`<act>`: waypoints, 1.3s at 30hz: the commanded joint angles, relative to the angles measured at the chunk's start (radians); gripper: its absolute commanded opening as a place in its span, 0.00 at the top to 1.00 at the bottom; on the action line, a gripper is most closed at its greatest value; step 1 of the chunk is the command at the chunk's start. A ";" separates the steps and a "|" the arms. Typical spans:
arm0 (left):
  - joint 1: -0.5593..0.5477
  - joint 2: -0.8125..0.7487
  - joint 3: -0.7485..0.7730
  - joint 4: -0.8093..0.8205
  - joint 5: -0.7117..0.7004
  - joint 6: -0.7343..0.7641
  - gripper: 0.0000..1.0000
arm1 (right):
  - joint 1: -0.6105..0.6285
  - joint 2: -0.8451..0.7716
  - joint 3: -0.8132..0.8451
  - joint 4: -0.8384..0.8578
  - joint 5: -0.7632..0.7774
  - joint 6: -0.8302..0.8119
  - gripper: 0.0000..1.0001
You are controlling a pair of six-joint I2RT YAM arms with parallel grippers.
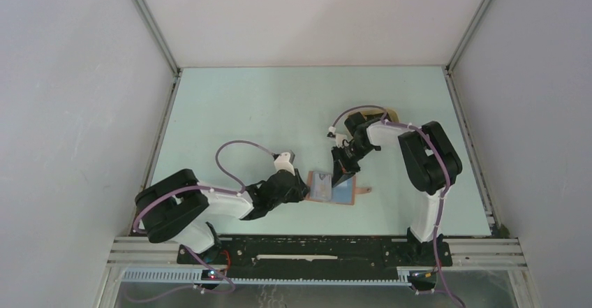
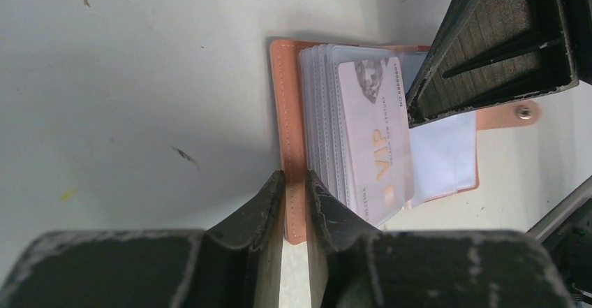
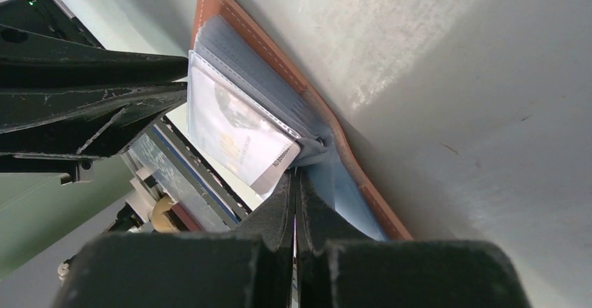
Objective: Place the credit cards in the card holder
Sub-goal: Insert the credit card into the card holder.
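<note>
The card holder (image 1: 342, 195) lies open on the table between the arms, reddish-brown outside and pale blue inside, with a stack of clear sleeves. A pale silver card marked VIP (image 2: 373, 137) sits in the top sleeve and also shows in the right wrist view (image 3: 234, 123). No dark cards are in view. My left gripper (image 1: 305, 191) is shut on the holder's brown left edge (image 2: 294, 147). My right gripper (image 1: 341, 177) points down into the holder, jaws shut on a thin pale sleeve (image 3: 314, 151) right beside the card's corner. Its fingers (image 2: 489, 49) show in the left wrist view.
A tan tray (image 1: 392, 115) peeks out behind the right arm's wrist, its contents hidden. The holder's snap tab (image 1: 363, 191) sticks out to the right. White walls with metal rails (image 1: 167, 123) enclose the pale green table.
</note>
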State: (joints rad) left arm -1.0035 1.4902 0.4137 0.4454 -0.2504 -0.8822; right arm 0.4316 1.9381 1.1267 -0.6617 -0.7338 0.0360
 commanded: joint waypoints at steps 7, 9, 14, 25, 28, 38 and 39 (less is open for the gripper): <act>-0.007 -0.031 0.007 0.015 0.018 0.006 0.76 | 0.021 -0.107 0.071 -0.080 0.122 -0.120 1.00; -0.007 -0.079 -0.017 0.012 0.000 0.015 0.74 | -0.006 -0.160 0.071 -0.100 0.158 -0.160 1.00; -0.007 -0.227 -0.077 0.027 -0.024 0.080 0.73 | -0.083 -0.331 0.079 -0.160 0.090 -0.298 0.99; -0.009 -0.625 -0.183 0.068 -0.073 0.268 0.45 | -0.306 -0.844 -0.064 -0.152 -0.270 -0.599 0.31; -0.004 -0.660 -0.184 0.071 -0.074 0.290 0.12 | -0.309 -0.789 -0.076 -0.291 -0.367 -0.733 0.24; 0.014 -0.369 -0.173 0.111 0.012 -0.004 0.08 | -0.252 -0.542 -0.120 -0.251 0.148 -0.562 0.32; 0.014 -0.324 -0.167 0.126 0.027 -0.025 0.11 | -0.248 -0.526 -0.121 -0.247 0.178 -0.559 0.32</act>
State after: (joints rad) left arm -0.9943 1.0409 0.2543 0.5156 -0.2714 -0.7692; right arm 0.1753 1.3918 1.0027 -0.9207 -0.7574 -0.5602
